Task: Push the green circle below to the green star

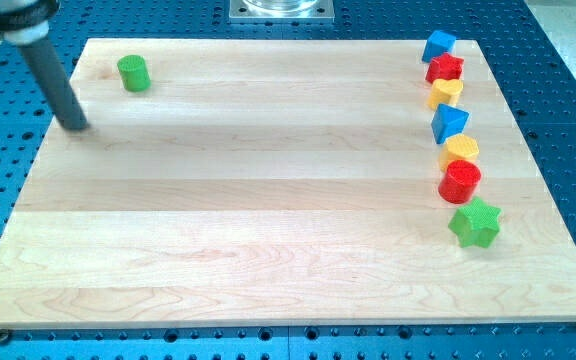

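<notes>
The green circle [134, 73] stands near the board's top left corner. The green star [475, 223] lies at the right side, lowest in a column of blocks. My tip [76, 126] rests on the board at the left edge, below and to the left of the green circle, apart from it. The dark rod slants up to the view's top left corner.
A column of blocks runs down the right side: a blue cube [438, 45], a red star [446, 68], a yellow heart [446, 92], a blue block [449, 122], a yellow hexagon [460, 149] and a red cylinder [459, 181]. The wooden board [268, 200] lies on a blue perforated table.
</notes>
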Motion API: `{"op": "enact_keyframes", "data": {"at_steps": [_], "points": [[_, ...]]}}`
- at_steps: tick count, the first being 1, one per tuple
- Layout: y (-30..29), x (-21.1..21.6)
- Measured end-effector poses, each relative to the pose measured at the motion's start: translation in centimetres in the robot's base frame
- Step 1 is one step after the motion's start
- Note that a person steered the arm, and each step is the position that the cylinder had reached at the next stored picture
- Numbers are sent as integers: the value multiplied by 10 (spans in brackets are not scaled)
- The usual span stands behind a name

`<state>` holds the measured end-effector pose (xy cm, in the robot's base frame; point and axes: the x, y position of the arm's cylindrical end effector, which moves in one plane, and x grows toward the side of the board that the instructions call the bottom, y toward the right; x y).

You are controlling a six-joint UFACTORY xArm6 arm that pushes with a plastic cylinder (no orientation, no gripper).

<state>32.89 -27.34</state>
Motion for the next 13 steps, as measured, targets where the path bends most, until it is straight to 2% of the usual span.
{"op": "enact_keyframes", "data": {"at_steps": [1,2,3,4,5,6,7,8,9,10,11,13], "points": [[6,-89],[66,-60],[147,44],[184,65],[157,56],[249,98],[247,106],[270,52],[329,66],[337,141],[337,146],[396,226]]}}
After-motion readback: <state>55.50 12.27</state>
